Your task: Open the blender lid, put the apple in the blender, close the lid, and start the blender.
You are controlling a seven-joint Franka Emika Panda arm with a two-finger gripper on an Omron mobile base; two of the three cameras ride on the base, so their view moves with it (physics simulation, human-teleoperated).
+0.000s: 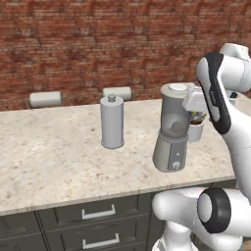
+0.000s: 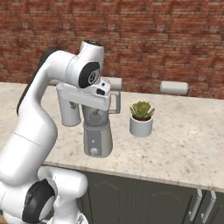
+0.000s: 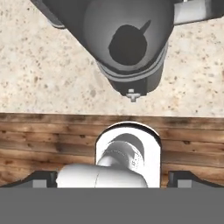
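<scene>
A speckled counter (image 1: pixel 59 147) is running along a brick wall (image 1: pixel 98 44). The blender (image 1: pixel 172 132) is standing near its front edge, lid (image 1: pixel 177 88) seemingly on. The gripper is in view by the blender's top; its jaws are open.

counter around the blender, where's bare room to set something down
The widest bare patch of counter lies left of the canister, reaching the front edge. A narrower strip runs between the canister and the blender. In the right base view, open stone lies right of the potted succulent. It is crowded between the blender and the succulent, where the arm hangs.
</scene>
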